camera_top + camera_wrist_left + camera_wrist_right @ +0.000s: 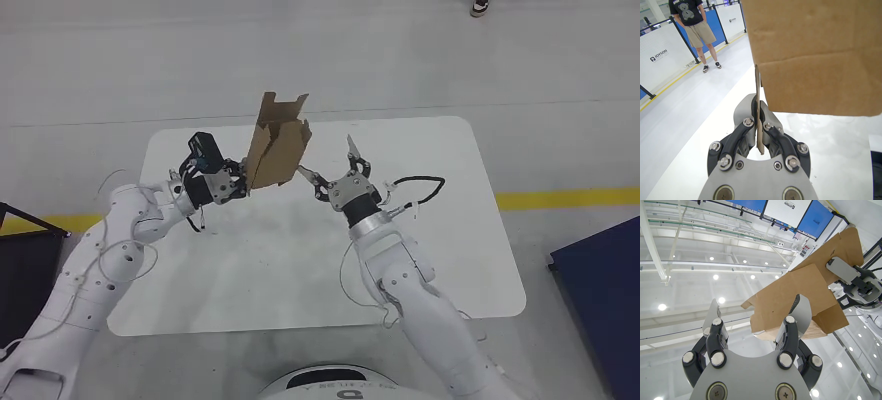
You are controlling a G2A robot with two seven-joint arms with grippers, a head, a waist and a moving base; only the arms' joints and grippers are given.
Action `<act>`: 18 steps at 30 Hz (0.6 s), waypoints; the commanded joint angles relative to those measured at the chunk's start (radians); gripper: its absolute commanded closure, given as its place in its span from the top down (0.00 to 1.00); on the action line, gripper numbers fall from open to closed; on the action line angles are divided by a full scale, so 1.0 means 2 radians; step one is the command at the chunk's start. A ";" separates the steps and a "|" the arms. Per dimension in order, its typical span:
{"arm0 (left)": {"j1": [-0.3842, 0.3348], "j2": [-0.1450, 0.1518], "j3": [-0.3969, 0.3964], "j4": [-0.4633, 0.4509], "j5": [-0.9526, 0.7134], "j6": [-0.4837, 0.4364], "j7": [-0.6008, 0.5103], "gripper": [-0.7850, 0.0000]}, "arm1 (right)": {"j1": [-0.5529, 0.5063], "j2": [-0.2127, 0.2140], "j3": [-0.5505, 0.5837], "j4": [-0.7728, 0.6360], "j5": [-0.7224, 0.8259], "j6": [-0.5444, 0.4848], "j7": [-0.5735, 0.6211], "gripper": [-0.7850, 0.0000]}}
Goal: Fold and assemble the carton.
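A brown cardboard carton (pixel 277 143), partly unfolded with flaps sticking up, hangs in the air over the far part of the white table (pixel 440 260). My left gripper (pixel 240 182) is shut on a thin flap at the carton's left edge; in the left wrist view the flap edge (pixel 758 121) runs between the closed fingers, with a broad panel (pixel 815 56) above. My right gripper (pixel 330 165) stands open just right of the carton, pointing about level. In the right wrist view its fingers (pixel 803 309) are spread, one lying against the carton (pixel 791 302), with nothing clamped.
The white table has rounded corners and bare surface around both arms. A yellow floor line (pixel 570 198) runs past the table's right side. A dark blue object (pixel 605 300) sits on the floor at right, a dark frame (pixel 20 255) at left.
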 commanded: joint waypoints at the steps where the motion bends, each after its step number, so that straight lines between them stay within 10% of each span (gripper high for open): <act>1: 0.001 0.000 -0.002 0.003 -0.003 -0.001 0.000 0.00 | -0.004 0.001 0.006 -0.001 0.000 0.002 0.001 1.00; 12: 0.001 0.000 -0.002 0.003 -0.003 -0.001 0.000 0.00 | -0.004 0.001 0.006 -0.001 0.000 0.002 0.001 1.00; 18: 0.005 -0.001 -0.006 0.003 -0.007 0.006 -0.007 0.00 | -0.002 0.013 0.008 -0.013 -0.231 0.059 -0.041 1.00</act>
